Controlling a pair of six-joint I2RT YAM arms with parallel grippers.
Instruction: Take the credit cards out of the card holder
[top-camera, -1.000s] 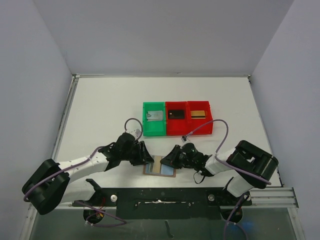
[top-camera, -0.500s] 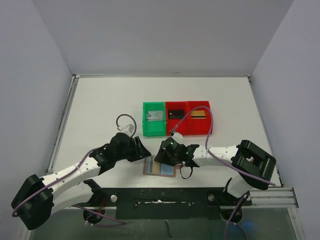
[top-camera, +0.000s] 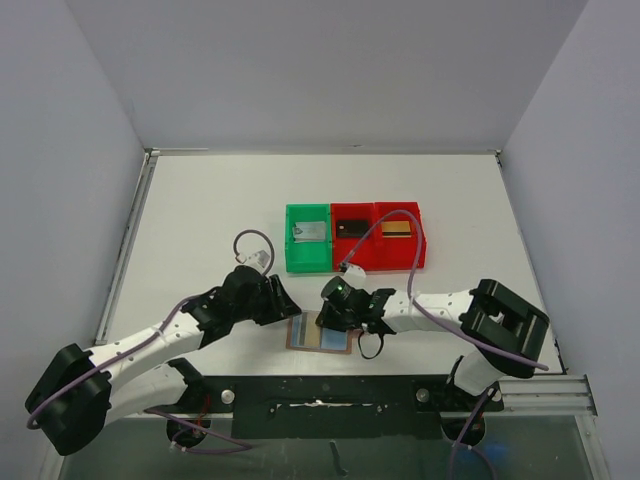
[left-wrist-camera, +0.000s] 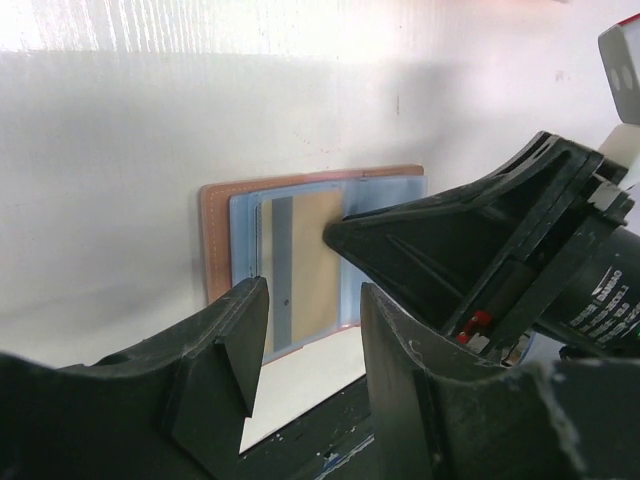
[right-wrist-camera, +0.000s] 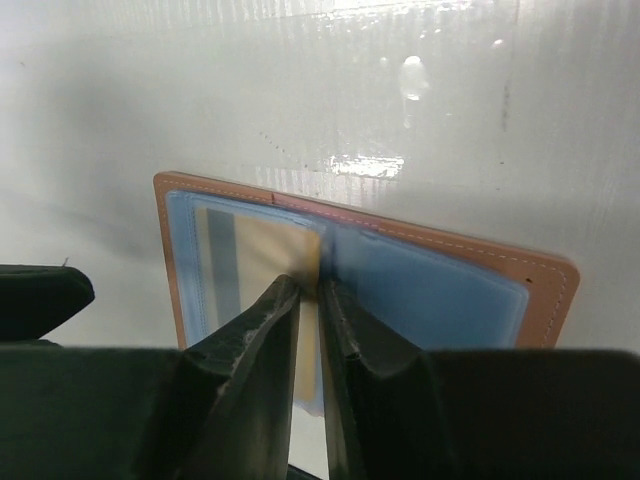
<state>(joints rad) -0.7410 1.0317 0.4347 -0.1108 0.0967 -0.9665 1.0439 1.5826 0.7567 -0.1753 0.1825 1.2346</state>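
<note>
Wallet (top-camera: 318, 341), open flat at front edge of table (top-camera: 200, 220); tan card (right-wrist-camera: 250, 262) in its left pocket. Right gripper (right-wrist-camera: 308, 286) nearly closed, tips at card's edge, grasp not discernible. Left gripper (left-wrist-camera: 315, 296) parted, empty, just beside wallet.

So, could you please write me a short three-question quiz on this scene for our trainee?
1. True or false: the card holder lies open on the table.
2. Which bin holds the silver-grey card? A green bin, B middle red, C right red.
3. Which pincer has its tips at the tan card still in the holder?
Key: 1 true; 2 A; 3 the right pincer.
</note>
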